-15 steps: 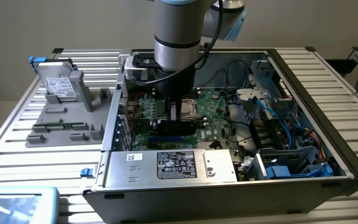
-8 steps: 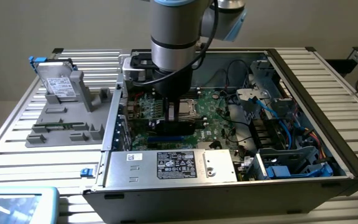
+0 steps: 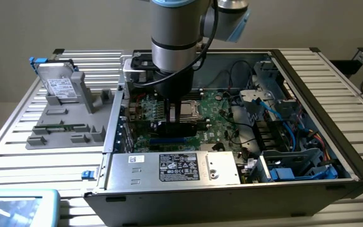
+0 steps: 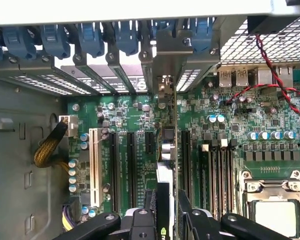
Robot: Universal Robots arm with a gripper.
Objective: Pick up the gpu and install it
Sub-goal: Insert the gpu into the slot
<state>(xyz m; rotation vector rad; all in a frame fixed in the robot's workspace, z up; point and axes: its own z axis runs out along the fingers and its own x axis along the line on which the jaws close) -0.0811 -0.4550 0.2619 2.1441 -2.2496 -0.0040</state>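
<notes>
- You are working inside an open computer case (image 3: 307, 118) on a slatted counter (image 3: 17, 142). A labelled power supply (image 3: 178, 168) lies along its near wall. A drive cage with blue cables (image 3: 295, 165) crowds the exterior view's right.
- Outside the case, at the exterior view's left, a gray fixture (image 3: 74, 101) carries a silver hard drive (image 3: 58, 85) and a green memory stick (image 3: 62, 126), well apart from the arm.
- Close to the card you have blue slot latches (image 4: 90, 37), black expansion slots (image 4: 131, 165), a white slot (image 4: 94, 165) and a red-and-black wire (image 4: 270, 87).
- Your arm (image 3: 175, 33) comes straight down into the case, and the pincer (image 3: 180, 120) points at the motherboard (image 3: 219, 118).
- The pincer (image 4: 166, 210) pinches the gpu (image 4: 163, 172) between its fingers (image 4: 186, 207).
- The gpu (image 3: 183, 127) stands upright on edge over the expansion slots, its metal bracket (image 4: 167, 65) at the rear wall.
- You cannot tell whether its lower edge sits in a slot.
</notes>
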